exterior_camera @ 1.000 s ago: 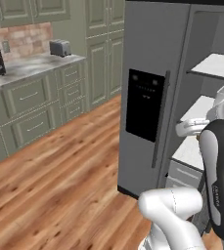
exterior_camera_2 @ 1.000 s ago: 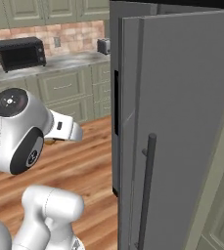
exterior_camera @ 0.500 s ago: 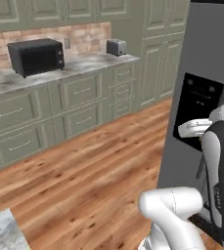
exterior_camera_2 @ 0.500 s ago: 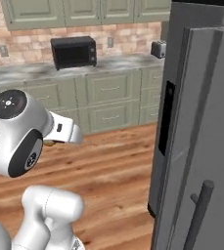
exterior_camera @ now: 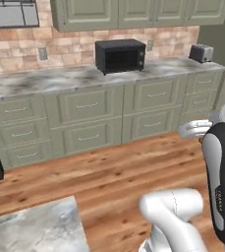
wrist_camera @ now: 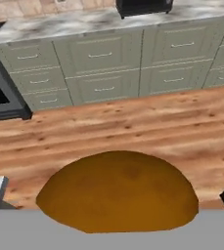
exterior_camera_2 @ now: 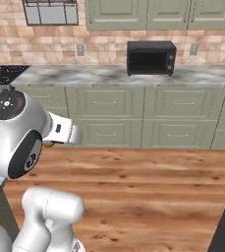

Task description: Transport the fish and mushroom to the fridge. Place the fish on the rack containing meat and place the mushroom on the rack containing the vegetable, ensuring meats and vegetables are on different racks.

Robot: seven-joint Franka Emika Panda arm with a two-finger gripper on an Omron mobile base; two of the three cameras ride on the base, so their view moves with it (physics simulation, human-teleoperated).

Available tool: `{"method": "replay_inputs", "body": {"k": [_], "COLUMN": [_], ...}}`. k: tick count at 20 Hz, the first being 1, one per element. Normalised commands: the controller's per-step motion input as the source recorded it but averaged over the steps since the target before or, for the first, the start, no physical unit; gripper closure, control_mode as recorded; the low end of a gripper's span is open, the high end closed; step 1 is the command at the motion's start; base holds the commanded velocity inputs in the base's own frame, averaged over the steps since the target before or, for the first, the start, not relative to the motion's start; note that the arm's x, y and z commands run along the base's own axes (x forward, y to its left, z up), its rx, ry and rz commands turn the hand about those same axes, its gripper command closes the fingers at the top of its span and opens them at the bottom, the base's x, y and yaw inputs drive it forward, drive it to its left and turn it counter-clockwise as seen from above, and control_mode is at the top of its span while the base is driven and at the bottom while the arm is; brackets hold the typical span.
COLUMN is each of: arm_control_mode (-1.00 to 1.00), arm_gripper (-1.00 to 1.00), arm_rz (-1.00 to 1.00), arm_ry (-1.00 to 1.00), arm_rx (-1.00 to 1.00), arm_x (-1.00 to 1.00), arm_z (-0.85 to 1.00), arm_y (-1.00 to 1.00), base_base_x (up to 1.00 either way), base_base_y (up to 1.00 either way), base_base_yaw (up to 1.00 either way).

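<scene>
One mushroom (wrist_camera: 117,190) apparently held, up close

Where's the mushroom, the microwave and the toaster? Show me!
mushroom (wrist_camera: 117,190), hand view, middle of its brown-orange cap.
microwave (exterior_camera_2: 151,57), right base view, its dark door.
toaster (exterior_camera: 201,52), left base view, its grey side.

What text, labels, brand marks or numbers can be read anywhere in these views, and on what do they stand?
No legible text in any view.
Robot arm: a faint vertical mark runs down its dark link, too small and blurred to read.
Microwave: knobs on its right side, no readable label.
Toaster: no marking visible.
Mushroom: plain orange-brown surface, no label.
</scene>
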Motion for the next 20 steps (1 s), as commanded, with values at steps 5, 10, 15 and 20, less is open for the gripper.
{"method": "replay_inputs", "body": {"k": [5,10,15,20], "arm_control_mode": [1.0,1.0,1.0,1.0], "arm_gripper": [1.0,1.0,1.0,1.0], "arm_rz": [0.0,0.0,0.0,0.0], "arm_ry": [0.0,0.0,0.0,0.0], "arm_rx": [0.0,0.0,0.0,0.0], "arm_x": [0.0,0.0,0.0,0.0], "arm_z": [0.0,0.0,0.0,0.0], "arm_y": [0.0,0.0,0.0,0.0], "base_base_x": [1.0,0.81,0.04,0.03], "base_base_y": [0.0,-0.25,-0.54,-0.64], "base_base_yaw": [0.01,-0.24,-0.82,-0.78]}}
